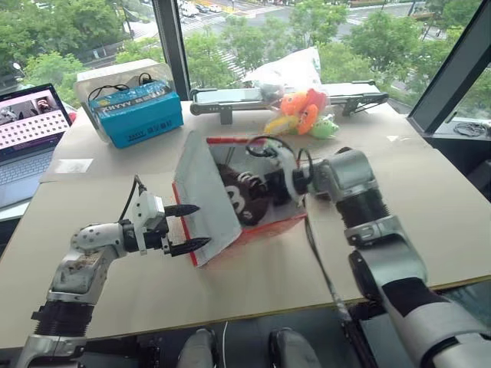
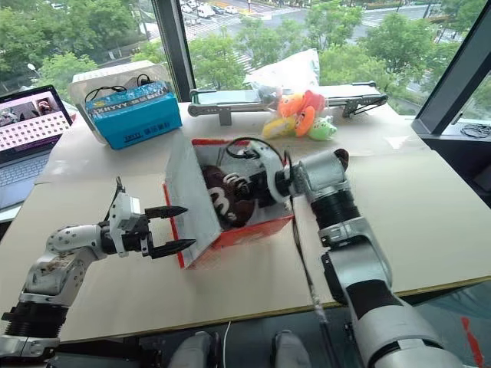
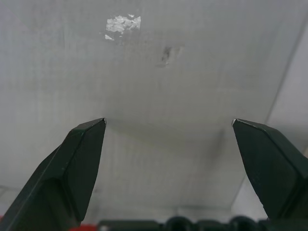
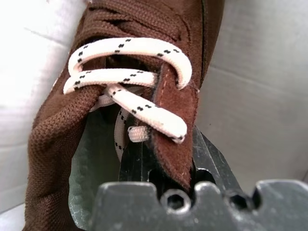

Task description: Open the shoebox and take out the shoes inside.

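— Judging by how things lie, how far along is the job?

— Partway. The shoebox [image 1: 253,222] sits near the middle of the table [image 1: 430,207], closer to its front edge than its back, and its lid [image 1: 205,195] is already swung up and stands open on the left side. The shoes [image 1: 244,195] are not out yet; the dark brown pair is inside the box, between its walls.

— So what is left?

— Lifting them clear and setting them down on the table, one after the other, it seems.

— What is the right gripper [image 1: 270,185] doing?

— It reaches into the box from the right. In the right wrist view its fingers [image 4: 139,159] are nearly closed, pinching the laced upper of one brown shoe, with the white laces just above them.

— And the left gripper [image 1: 189,228]?

— Its two black fingers [image 3: 72,168] are spread wide and hold nothing. They sit right against the grey-white inside face of the raised lid, apparently propping it open; whether the tips actually touch cannot be told.
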Tool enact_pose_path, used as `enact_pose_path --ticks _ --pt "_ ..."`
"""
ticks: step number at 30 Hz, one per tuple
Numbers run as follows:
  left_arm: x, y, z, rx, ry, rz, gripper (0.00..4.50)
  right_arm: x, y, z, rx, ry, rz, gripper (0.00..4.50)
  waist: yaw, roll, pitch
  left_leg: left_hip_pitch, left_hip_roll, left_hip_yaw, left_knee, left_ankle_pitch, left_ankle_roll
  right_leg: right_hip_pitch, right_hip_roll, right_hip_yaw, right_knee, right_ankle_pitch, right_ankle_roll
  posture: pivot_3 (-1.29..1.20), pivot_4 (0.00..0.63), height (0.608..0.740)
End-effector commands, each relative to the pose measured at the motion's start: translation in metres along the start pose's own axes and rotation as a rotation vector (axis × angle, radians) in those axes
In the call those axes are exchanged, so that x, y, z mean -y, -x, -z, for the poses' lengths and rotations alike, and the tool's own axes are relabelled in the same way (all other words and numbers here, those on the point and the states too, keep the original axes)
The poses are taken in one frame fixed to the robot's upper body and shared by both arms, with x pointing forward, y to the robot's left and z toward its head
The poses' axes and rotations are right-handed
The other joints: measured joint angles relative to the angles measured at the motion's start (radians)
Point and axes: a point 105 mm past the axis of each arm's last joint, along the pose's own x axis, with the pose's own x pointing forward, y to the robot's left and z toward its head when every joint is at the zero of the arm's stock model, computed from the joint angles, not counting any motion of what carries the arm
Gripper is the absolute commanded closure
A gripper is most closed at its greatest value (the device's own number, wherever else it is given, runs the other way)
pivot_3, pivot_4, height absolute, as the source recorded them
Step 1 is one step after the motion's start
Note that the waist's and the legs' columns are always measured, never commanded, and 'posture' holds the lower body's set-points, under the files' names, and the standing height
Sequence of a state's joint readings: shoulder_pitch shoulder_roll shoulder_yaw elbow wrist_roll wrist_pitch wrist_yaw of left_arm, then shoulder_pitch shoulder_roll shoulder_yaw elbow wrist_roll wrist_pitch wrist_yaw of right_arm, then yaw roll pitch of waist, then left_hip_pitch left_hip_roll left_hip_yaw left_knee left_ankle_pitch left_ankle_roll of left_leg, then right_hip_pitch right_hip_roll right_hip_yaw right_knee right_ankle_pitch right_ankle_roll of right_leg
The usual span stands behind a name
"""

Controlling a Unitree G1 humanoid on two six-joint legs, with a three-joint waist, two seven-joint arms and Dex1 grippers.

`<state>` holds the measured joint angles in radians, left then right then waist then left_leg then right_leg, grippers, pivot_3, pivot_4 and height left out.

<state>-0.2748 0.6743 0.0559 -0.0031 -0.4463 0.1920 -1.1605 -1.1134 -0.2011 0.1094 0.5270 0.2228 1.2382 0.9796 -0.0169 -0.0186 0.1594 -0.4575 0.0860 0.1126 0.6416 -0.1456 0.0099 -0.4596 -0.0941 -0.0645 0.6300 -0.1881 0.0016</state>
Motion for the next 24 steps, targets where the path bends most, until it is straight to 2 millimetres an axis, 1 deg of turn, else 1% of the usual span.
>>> enact_pose_path --ticks 1,2,4,5,7,10,12,15,17,19,22,23,24 --pt "-0.001 0.0 -0.011 0.015 -0.049 0.005 0.0 0.021 -0.005 0.01 -0.03 0.029 0.102 4.36 0.005 0.0 0.0 0.0 0.0 0.0 0.0 0.0 0.0 0.0 0.0 0.0 0.0 0.0 0.001 0.0 0.15 0.74" --pt "-0.001 0.001 -0.011 0.014 -0.049 0.005 0.0 0.026 -0.005 0.01 -0.028 0.033 0.116 4.36 0.007 0.0 0.0 0.0 0.0 0.0 0.0 0.0 -0.001 0.001 -0.001 -0.001 -0.001 -0.001 0.001 0.0 0.15 0.74" --pt "-0.001 0.003 -0.01 0.009 -0.049 0.002 0.0 0.05 0.003 0.01 -0.079 0.165 0.265 4.36 0.007 0.0 0.0 0.0 -0.001 0.0 0.0 -0.001 -0.001 0.001 -0.002 -0.001 -0.001 -0.001 0.001 0.0 0.15 0.74" --pt "-0.001 0.004 -0.01 0.009 -0.048 -0.003 0.0 0.058 0.01 0.002 -0.076 0.221 0.325 4.36 0.007 0.0 0.0 0.0 -0.001 0.0 0.0 -0.001 -0.001 0.002 -0.002 -0.001 -0.001 -0.001 0.002 0.0 0.15 0.74" --pt "-0.001 0.005 -0.01 0.008 -0.048 -0.009 0.0 0.065 0.022 -0.012 -0.065 0.298 0.386 4.36 0.009 0.0 0.0 0.0 -0.001 0.0 0.0 -0.001 -0.001 0.002 -0.002 -0.001 -0.001 0.0 0.002 0.0 0.15 0.74" --pt "0.001 0.007 -0.009 0.004 -0.046 -0.013 0.0 0.071 0.039 -0.028 -0.122 0.495 0.493 4.36 0.009 0.0 0.0 0.0 -0.001 0.0 0.0 -0.001 -0.003 0.001 -0.002 -0.002 -0.002 -0.001 0.002 0.0 0.15 0.74" --pt "0.002 0.007 -0.008 0.003 -0.044 -0.014 0.0 0.066 0.043 -0.032 -0.152 0.565 0.493 4.36 0.002 0.0 0.0 -0.001 -0.001 0.0 0.0 0.0 -0.001 0.0 -0.002 -0.001 -0.002 -0.001 0.002 0.0 0.15 0.74" --pt "0.002 0.008 -0.007 0.001 -0.042 -0.014 0.0 0.055 0.035 -0.029 -0.164 0.566 0.431 4.36 -0.006 0.0 0.0 -0.001 0.0 0.0 0.0 0.001 0.001 0.0 0.0 -0.001 -0.001 -0.001 0.001 0.0 0.15 0.74" --pt "0.001 0.008 -0.007 0.001 -0.043 -0.013 0.0 0.03 0.024 -0.032 -0.093 0.49 0.283 4.36 -0.013 0.0 0.0 -0.001 0.001 0.0 0.0 0.001 0.001 -0.001 0.0 -0.001 0.0 -0.001 0.001 0.0 0.15 0.74" --pt "0.001 0.007 -0.008 0.004 -0.044 -0.011 0.0 0.038 0.026 -0.024 -0.138 0.506 0.318 4.36 -0.02 0.0 0.0 -0.001 0.001 0.0 0.0 0.001 0.001 -0.001 0.001 -0.001 0.0 -0.001 0.001 0.0 0.15 0.74" --pt "0.001 0.005 -0.008 0.007 -0.047 -0.005 0.0 0.036 0.024 -0.019 -0.121 0.45 0.277 4.36 -0.016 0.0 0.0 0.0 0.001 -0.001 0.0 0.001 0.0 0.0 0.001 -0.001 0.001 -0.001 0.001 0.0 0.15 0.74" --pt "0.001 0.005 -0.008 0.008 -0.048 -0.003 0.0 0.03 0.022 -0.022 -0.086 0.401 0.231 4.36 -0.013 0.0 0.0 0.0 0.001 -0.001 0.0 0.0 -0.001 0.0 0.0 -0.001 0.0 -0.001 0.001 0.0 0.15 0.74" --pt "0.001 0.005 -0.008 0.008 -0.048 -0.002 0.0 0.033 0.023 -0.02 -0.097 0.407 0.245 4.36 -0.009 0.0 0.0 0.0 0.0 0.0 0.0 0.0 -0.001 0.0 0.0 -0.001 0.0 -0.001 0.001 0.0 0.15 0.74"
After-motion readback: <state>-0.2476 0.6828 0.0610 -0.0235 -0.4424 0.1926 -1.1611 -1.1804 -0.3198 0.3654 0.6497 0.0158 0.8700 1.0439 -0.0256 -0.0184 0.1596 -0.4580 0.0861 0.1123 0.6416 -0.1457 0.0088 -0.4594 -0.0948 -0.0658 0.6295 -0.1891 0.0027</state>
